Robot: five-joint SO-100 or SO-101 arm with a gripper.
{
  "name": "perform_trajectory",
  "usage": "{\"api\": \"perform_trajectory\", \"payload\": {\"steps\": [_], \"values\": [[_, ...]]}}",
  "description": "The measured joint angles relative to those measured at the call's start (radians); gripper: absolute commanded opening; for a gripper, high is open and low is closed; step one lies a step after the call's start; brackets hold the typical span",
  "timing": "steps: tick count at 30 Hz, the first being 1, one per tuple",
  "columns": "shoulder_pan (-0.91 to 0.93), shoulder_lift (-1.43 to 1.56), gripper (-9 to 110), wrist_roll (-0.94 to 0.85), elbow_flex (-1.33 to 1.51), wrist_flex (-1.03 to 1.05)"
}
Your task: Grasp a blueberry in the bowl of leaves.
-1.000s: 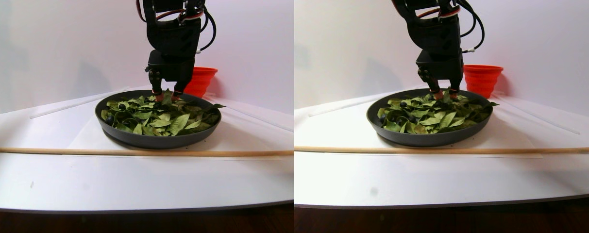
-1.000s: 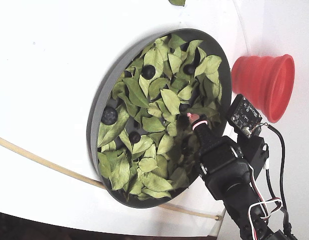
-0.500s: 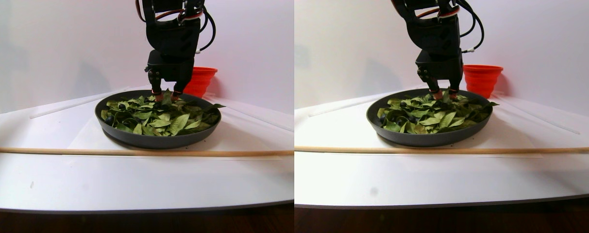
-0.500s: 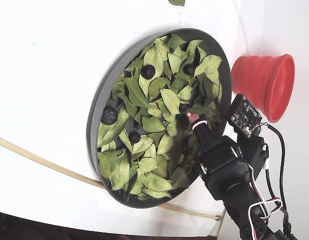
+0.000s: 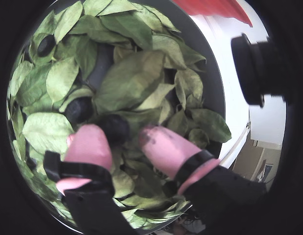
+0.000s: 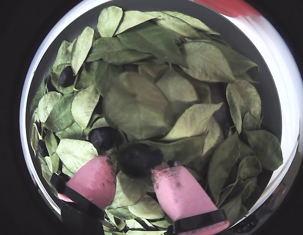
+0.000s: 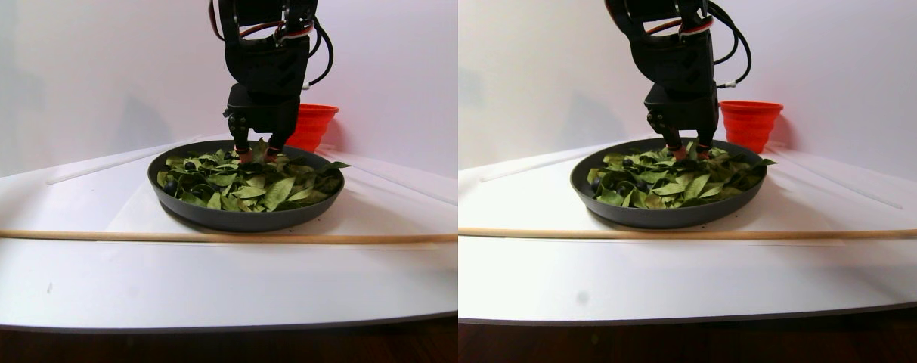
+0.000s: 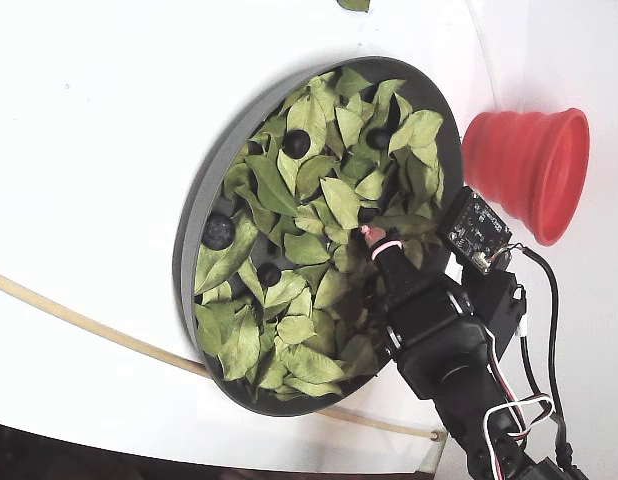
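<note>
The dark grey bowl [image 8: 189,250] holds many green leaves [image 8: 319,220] with several dark blueberries among them. My gripper [image 6: 133,165] is down in the leaves, open, with its pink fingertips [image 6: 95,178] on either side of one blueberry [image 6: 137,159]. That berry lies just ahead of the tips and close against the right one. In a wrist view the same berry [image 5: 114,128] sits between the tips of the gripper [image 5: 121,132]. Another blueberry [image 6: 103,138] lies just to its left. In the stereo pair view the gripper [image 7: 255,155] reaches into the bowl [image 7: 239,219] at its far side.
A red ribbed cup [image 8: 529,170] stands beyond the bowl's rim, also in the stereo pair view [image 7: 312,125]. A thin wooden stick [image 7: 201,237] lies across the white table in front of the bowl. More blueberries [image 8: 296,143] [image 8: 218,231] lie elsewhere in the leaves.
</note>
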Motion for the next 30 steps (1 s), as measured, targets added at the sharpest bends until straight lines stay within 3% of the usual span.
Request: {"api": "perform_trajectory", "payload": {"steps": [30], "values": [[0.0,-0.104,18,-0.008,-0.064,-0.037]]}}
